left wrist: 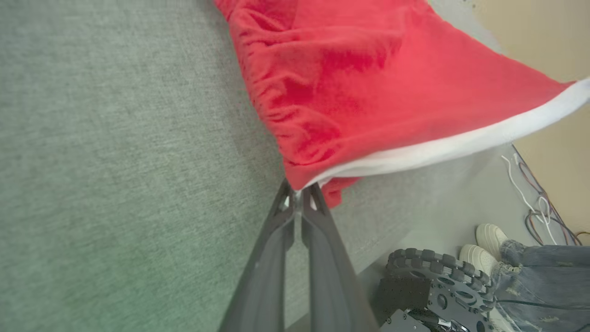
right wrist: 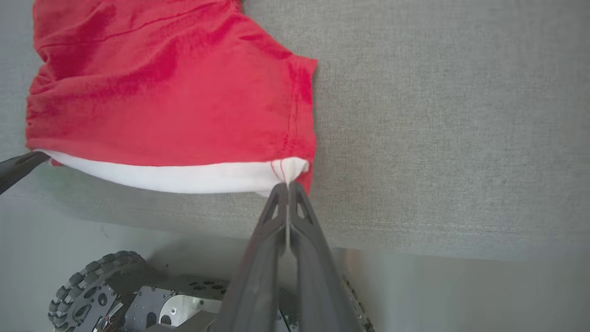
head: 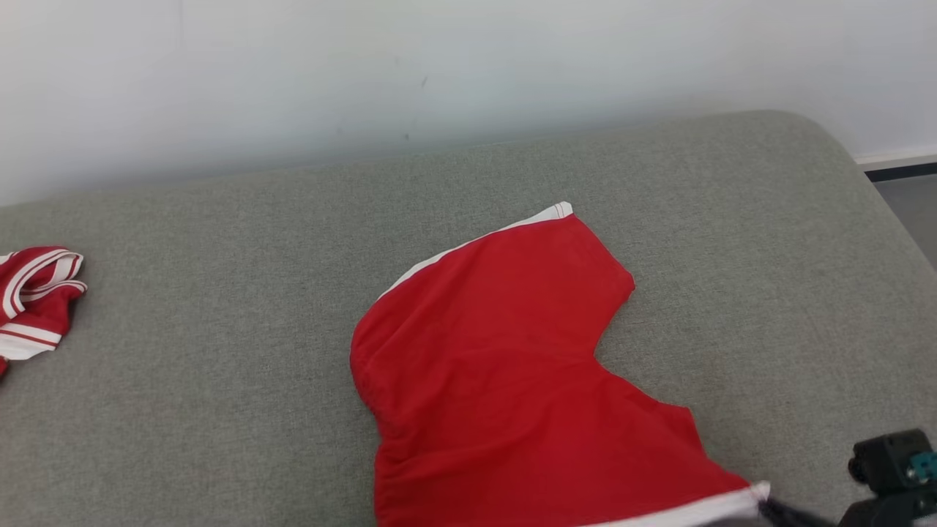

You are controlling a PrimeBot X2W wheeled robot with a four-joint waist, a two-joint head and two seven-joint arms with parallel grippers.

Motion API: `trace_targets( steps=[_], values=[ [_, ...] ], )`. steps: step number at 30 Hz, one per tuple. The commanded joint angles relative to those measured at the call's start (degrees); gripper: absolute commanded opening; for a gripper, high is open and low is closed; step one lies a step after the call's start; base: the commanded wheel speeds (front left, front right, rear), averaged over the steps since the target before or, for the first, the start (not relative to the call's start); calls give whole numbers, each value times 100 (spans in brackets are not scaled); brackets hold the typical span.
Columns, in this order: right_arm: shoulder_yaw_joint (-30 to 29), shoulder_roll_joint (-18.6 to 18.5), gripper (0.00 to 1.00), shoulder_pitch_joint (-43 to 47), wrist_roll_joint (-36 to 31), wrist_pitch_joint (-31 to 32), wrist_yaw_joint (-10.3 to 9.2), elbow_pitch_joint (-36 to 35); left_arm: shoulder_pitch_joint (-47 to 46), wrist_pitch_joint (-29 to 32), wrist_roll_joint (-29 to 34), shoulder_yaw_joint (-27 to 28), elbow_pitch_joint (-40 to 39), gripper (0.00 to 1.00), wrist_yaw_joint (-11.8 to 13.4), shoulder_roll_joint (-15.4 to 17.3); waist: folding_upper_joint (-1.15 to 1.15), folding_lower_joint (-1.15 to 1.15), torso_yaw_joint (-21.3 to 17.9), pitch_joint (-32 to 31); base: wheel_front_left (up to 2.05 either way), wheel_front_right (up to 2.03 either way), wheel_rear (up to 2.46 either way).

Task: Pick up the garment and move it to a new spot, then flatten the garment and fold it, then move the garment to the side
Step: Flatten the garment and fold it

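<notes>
**Two grippers pinch the red shorts by the white edge**

Head view: The red shorts (head: pixel 498 366) lie in the low middle of the frame on a big grey cushion (head: pixel 219 351). One leg points to the upper middle and has a thin white edge. The other leg runs down to the lower right corner. There the right gripper (head: pixel 768 505) meets the white tip of that leg. Its dark fingers are partly cut off by the frame, so from here I cannot tell how they stand. A red and white striped cloth (head: pixel 33 300) sits in a bunch at the far left, well apart from the shorts. A white wall (head: pixel 439 73) is behind the cushion.

Left wrist view: The left gripper (left wrist: pixel 298 191) comes up from the bottom middle. Its two fingers are pressed together and pinch the corner of the shorts (left wrist: pixel 368 78), right where the wide white edge ends. The edge runs in a sagging curve up to the right side of the frame. The red cloth is wrinkly next to the fingers. In the lower right are a black wheel (left wrist: pixel 433 267), a person's white shoes (left wrist: pixel 488 240) and blue jeans (left wrist: pixel 539 263). Some wires (left wrist: pixel 534 193) lie on the floor above them.

Right wrist view: The right gripper (right wrist: pixel 286 186) also has its fingers pressed together. It pinches the other end of the white edge, at a red seam. The shorts (right wrist: pixel 161 83) fill the upper left. A dark finger of the left gripper (right wrist: pixel 20 166) shows at the left side, at the far end of the edge. A wheel (right wrist: pixel 92 281) is in the lower left.
</notes>
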Motion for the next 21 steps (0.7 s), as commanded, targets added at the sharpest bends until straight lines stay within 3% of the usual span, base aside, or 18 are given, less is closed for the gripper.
trace_targets(
  steps=[1, 8, 21],
  values=[
    [-59, -37, 0, -253, -161, -163, 6, -67, -52, 5, -5, 33, -96, 0, 16, -16, 0, 0, 18, 11, 0, 0, 0],
    [121, -301, 0, -1029, -518, -720, 6, 236, -391, 185, -24, 71, -296, 0, 104, -167, 0, 0, 111, 65, 0, 0, 0],
    [781, -606, 0, -2890, -918, -1845, 6, 1666, -1365, 494, -359, 447, -460, 0, 204, -633, 0, 0, 556, 370, 0, 0, 0]
  ],
)
